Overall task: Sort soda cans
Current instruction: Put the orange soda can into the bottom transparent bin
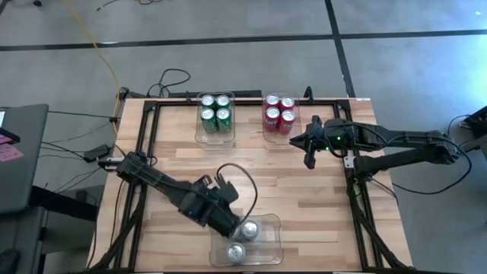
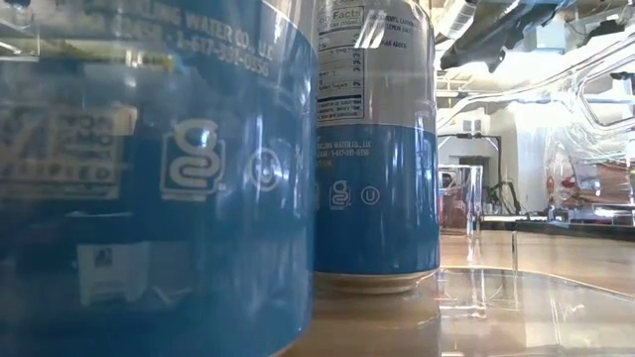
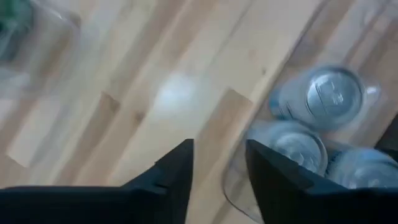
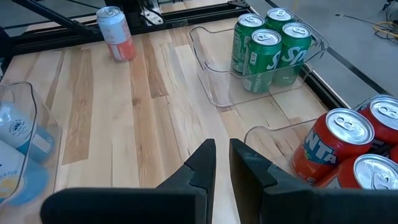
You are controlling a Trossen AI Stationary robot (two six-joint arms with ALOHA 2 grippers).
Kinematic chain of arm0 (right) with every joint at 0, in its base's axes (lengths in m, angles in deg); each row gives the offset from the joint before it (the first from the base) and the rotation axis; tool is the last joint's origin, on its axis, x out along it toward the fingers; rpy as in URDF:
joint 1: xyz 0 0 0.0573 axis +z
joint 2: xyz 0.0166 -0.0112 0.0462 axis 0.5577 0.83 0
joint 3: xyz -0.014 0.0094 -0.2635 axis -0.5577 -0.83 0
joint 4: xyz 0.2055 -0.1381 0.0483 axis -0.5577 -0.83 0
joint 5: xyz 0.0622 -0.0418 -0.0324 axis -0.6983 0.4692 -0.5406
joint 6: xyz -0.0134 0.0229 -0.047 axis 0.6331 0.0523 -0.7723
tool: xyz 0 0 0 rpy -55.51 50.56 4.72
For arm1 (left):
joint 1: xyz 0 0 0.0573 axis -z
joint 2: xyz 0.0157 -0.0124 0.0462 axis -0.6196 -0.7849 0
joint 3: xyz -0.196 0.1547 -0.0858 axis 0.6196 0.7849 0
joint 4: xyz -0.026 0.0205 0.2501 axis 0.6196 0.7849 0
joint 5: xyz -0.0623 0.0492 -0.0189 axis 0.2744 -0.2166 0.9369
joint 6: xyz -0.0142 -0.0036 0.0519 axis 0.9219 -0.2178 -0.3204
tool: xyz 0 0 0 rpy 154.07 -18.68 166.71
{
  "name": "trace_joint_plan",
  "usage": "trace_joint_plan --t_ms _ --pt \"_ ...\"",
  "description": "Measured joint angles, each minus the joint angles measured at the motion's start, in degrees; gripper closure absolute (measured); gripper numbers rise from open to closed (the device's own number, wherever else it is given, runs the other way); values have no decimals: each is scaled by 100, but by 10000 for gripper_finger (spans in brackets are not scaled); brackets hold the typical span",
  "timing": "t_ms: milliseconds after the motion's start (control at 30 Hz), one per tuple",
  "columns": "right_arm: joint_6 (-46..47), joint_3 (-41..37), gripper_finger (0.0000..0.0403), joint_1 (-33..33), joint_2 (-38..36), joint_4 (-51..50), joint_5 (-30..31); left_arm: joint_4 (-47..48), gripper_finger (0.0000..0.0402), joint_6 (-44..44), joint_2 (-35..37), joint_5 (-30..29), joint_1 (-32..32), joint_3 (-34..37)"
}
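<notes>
Four green cans (image 1: 215, 110) stand in a clear bin at the far edge, and red cans (image 1: 279, 114) fill the bin beside it. Silver cans with blue bands (image 3: 326, 96) stand in the near bin (image 1: 266, 247) and loom close in the low view (image 2: 377, 149). One pale can with an orange band (image 4: 116, 32) stands alone on the wood by the black frame. My left gripper (image 3: 217, 174) hovers open over that near bin's edge. My right gripper (image 4: 222, 152) hangs over bare wood in front of the red cans (image 4: 336, 143), its fingers a narrow gap apart.
A black frame (image 1: 148, 122) runs along the table's edges, with cables (image 1: 171, 80) behind its far side. Bare wood (image 1: 304, 190) lies between the far bins and the near bin. The green cans' bin (image 4: 214, 74) has free room in its near half.
</notes>
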Motion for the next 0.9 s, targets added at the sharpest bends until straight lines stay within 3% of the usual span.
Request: trace_joint_plan --t_ms 333,467,633,900 --pt "105 0 337 7 0 -175 2 -2 340 -1373 868 -446 -520 2" --pt "192 0 337 7 0 -359 2 -10 360 -1614 1367 -755 -520 329" --pt "349 0 337 7 0 -492 2 -6 377 -1289 2317 -904 -519 1344" --pt "560 0 337 7 2 -622 2 -387 381 67 3784 -846 -182 3990"
